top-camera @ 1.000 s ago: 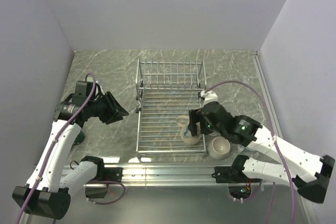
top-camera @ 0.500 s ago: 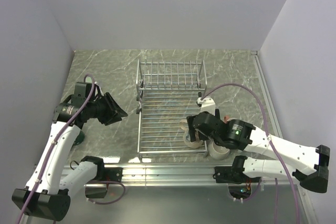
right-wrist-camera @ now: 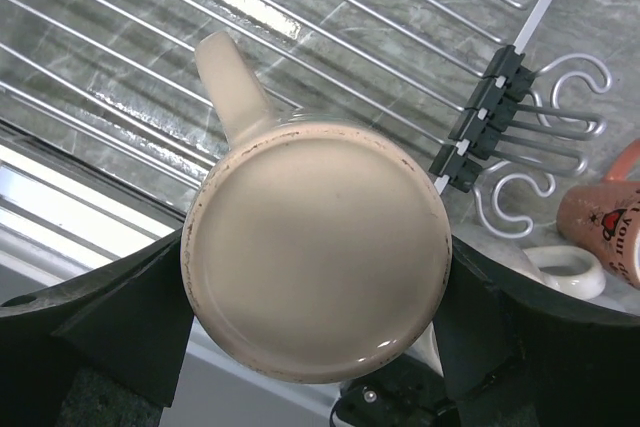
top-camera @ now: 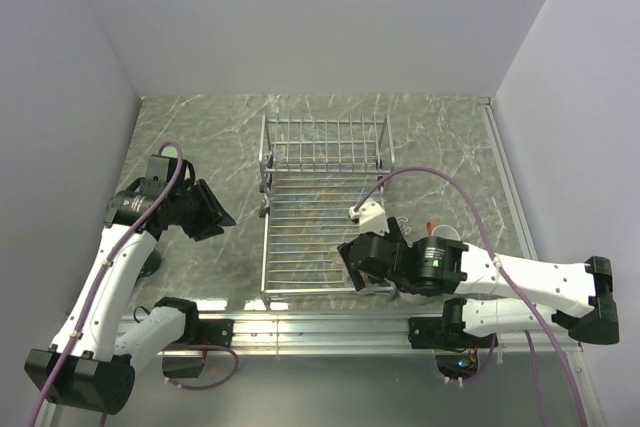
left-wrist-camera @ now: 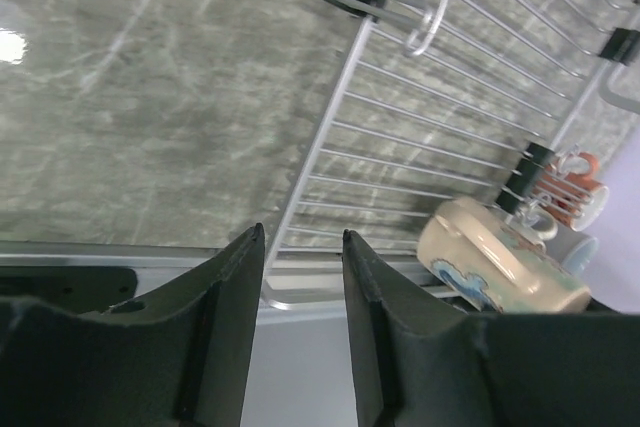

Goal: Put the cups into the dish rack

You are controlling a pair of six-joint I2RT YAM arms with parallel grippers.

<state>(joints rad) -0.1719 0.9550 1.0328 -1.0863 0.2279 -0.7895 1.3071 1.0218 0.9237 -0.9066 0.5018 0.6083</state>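
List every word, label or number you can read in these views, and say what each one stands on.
"YOU": dark letters on the salmon-red mug, at the right edge of the right wrist view. The frame cuts off whatever else is printed there.
Blue marking on the side of the tan mug, seen in the left wrist view, is too blurred to read as letters.
No other text can be read in any view.

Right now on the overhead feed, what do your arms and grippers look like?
The left arm and right arm are white shell links joined by black joints, each trailed by a purple cable. The left gripper and right gripper are black, with broad, flat matte fingers. A small green light glows on the right wrist.
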